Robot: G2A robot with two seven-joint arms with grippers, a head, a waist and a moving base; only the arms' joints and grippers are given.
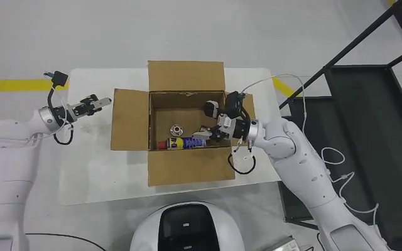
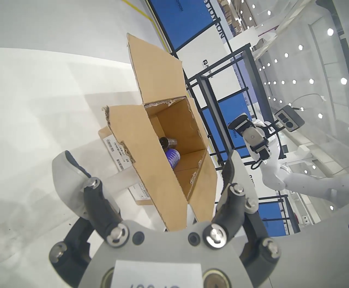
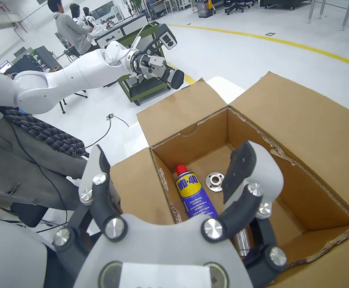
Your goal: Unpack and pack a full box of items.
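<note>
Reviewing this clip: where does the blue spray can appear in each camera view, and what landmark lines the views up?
Top view: spray can lies on its side on the box floor, along the wall nearest the robot.
Left wrist view: spray can, its blue end showing inside the open box.
Right wrist view: spray can on the box floor beside a metal flange.
Shared landmark: the cardboard box.

We see a robotics lab hall: a pale glossy floor (image 3: 245, 68) with yellow lane tape (image 3: 272, 37), a green trolley (image 3: 147, 92), workbenches (image 3: 120, 31) and blue partition panels (image 2: 185, 24).
</note>
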